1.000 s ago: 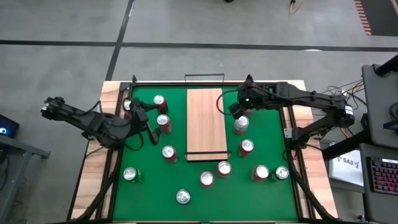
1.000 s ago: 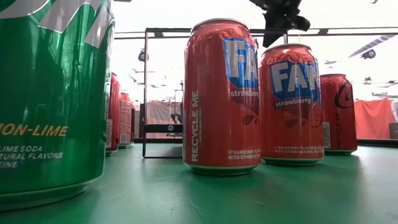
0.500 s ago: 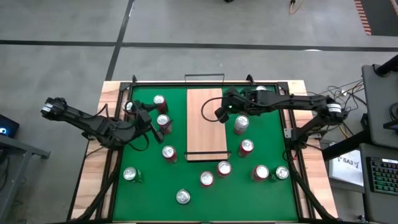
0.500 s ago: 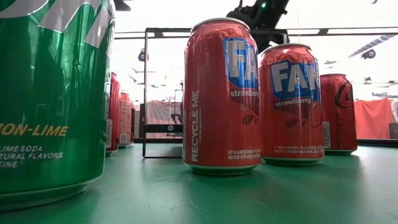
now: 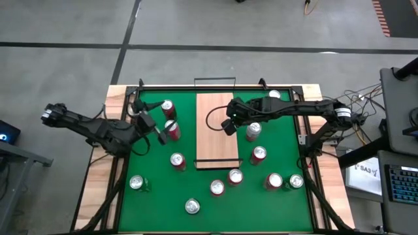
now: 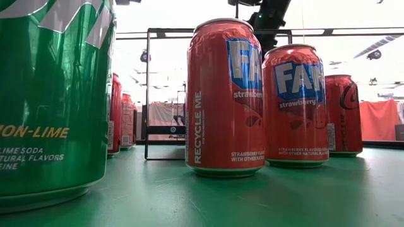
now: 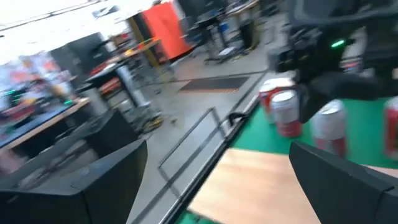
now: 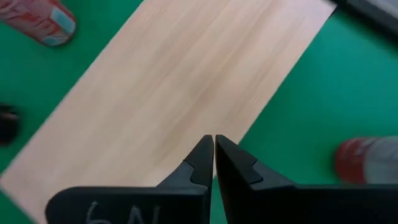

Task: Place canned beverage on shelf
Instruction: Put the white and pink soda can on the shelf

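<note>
The shelf [image 5: 214, 134], a long pale wood board with thin black rails at its short ends, lies in the middle of the green mat [image 5: 196, 179] with no can on it. Several red and green cans stand around it on the mat. My right gripper [image 5: 228, 126] hangs shut above the board's right edge [image 8: 273, 81], holding nothing. A red can [image 5: 172, 130] stands left of the shelf. My left gripper [image 5: 153, 126] is just left of that can, open, with nothing between its fingers [image 7: 329, 180].
Red cans stand close to the shelf's right side [image 5: 253, 131] [image 5: 258, 155] and just beyond its near end [image 5: 235, 176] [image 5: 217, 188]. More cans stand left of the shelf [image 5: 168, 106] [image 5: 177, 160]. A green can [image 6: 53, 94] fills the low view's left.
My right gripper has come from the mat's far right toward the table's left and near edges and down, staying shut, and now hangs over the shelf's right edge. My left gripper has rolled a little in place, staying open.
</note>
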Controlling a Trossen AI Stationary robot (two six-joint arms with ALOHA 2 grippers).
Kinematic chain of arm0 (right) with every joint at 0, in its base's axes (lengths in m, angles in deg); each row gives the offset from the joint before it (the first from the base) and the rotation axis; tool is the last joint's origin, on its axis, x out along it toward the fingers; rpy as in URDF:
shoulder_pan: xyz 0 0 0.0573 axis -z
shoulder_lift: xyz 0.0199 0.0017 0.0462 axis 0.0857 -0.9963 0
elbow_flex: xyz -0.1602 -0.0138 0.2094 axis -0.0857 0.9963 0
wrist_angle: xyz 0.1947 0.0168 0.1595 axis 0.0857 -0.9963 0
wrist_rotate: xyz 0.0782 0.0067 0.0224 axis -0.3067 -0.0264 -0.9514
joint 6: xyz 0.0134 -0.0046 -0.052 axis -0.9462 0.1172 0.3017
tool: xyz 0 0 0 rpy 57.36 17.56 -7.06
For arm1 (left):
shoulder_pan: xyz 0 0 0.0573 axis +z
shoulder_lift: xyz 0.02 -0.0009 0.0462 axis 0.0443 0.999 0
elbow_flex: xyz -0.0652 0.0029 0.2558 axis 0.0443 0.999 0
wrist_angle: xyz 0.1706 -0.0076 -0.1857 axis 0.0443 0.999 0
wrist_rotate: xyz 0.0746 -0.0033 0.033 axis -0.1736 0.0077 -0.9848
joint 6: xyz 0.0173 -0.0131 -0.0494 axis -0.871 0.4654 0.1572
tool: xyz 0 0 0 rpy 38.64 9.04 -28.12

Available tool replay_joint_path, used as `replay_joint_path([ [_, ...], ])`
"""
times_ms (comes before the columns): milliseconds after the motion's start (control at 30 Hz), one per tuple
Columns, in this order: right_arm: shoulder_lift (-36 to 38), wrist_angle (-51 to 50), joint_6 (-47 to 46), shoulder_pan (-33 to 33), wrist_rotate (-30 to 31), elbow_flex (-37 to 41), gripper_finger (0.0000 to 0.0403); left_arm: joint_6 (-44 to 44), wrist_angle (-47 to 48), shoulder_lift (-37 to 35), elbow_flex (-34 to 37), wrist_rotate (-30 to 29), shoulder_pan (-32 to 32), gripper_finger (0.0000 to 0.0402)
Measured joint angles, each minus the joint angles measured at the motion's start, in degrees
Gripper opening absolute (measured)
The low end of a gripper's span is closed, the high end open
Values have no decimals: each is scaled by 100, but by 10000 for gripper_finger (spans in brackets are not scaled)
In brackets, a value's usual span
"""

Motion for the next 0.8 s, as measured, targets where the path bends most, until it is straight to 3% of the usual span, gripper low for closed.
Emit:
replay_joint_path([
  [300,208,-387,-688,-2,-1576,-6,9,-358,-1031,-1050,915,530,7,377],
  [467,258,-1054,-909,2,-1621,-180,9,-785,-2097,-1350,1413,1319,-1,377],
  [567,260,-1204,-916,0,-1625,-232,9,-998,-2555,-1419,1499,1166,1,377],
  [800,198,-872,-874,0,-1416,-256,9,-714,-2540,-1451,1507,1123,1,377],
])
